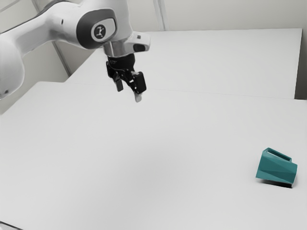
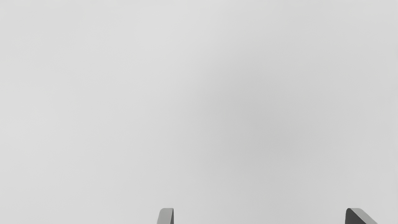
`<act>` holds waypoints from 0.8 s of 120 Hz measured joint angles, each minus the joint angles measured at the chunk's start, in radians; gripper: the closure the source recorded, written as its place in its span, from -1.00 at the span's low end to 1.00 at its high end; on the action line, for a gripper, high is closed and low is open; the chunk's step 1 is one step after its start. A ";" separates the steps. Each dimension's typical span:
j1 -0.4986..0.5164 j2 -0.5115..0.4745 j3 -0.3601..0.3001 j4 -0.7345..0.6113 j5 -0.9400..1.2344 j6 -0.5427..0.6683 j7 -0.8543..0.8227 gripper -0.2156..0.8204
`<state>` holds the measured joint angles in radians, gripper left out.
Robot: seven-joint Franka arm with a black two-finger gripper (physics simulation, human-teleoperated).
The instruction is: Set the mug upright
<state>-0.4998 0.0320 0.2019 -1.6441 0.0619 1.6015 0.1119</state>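
Nearest my own hand, the claw (image 2: 260, 213) is spread wide, with nothing between its fingertips, and it hangs over the counter (image 1: 120, 167). The wrist view gives me pale surface with a soft shadow (image 2: 270, 133) on it, a poor gauge of height. If I trusted that camera alone on the way down, I could drive the tips into the counter.

Farther out, well apart from the claw and toward the exterior view's right, the teal mug (image 1: 277, 168) lies on its side, so it isn't upright as the task wants. Its handle (image 1: 280, 155) is uppermost, and I'd expect that to be the trouble: a finger coming straight down could land on it, shove the mug or roll it over. The body looks tapered, so a careless squeeze might squirt it out toward its narrower end. I can't make out which end is the mouth; guess wrong, and I could turn it the wrong way and stand it on its rim. A grip too near one end may let it swivel as it lifts, and letting go while it leans would likely tip it back over.

Beyond all that, the far white slab (image 1: 216, 57) seems too distant to threaten anything, unless I swing wide.
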 joint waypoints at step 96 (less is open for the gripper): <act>-0.226 0.164 0.091 -0.226 -0.480 0.734 -0.151 -0.57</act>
<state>-0.7261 0.1959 0.2930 -1.8704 -0.4178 2.3359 -0.0388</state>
